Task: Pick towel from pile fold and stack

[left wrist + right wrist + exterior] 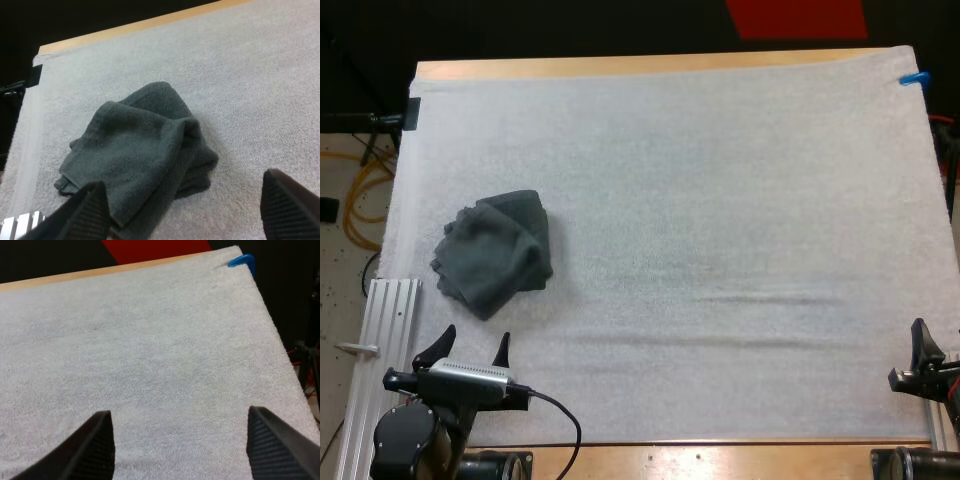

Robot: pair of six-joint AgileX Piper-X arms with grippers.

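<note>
The dark grey-green towel (495, 252) lies in a crumpled heap on the white mat (720, 200). It is on the left side of the mat, a bit nearer to the arms than to the far edge. It is all bunched up, with soft folds lying over each other.

The left gripper (473, 345) is well above the mat, on the towel's near side. Its two black fingers stand apart and hold nothing. In the left wrist view the towel (145, 150) sits just past the left gripper (184, 182). One finger (90, 212) looks very close to the towel's near edge, but it does not touch it.

The right gripper (930, 362) is at the right edge of the mat, well apart from the towel. In the right wrist view the right gripper (179, 414) has its fingers wide apart too, over bare mat (150, 340).

The mat covers most of the wooden table (620, 67). A silver rail (388, 330) runs along the mat's left edge, near the left gripper.
</note>
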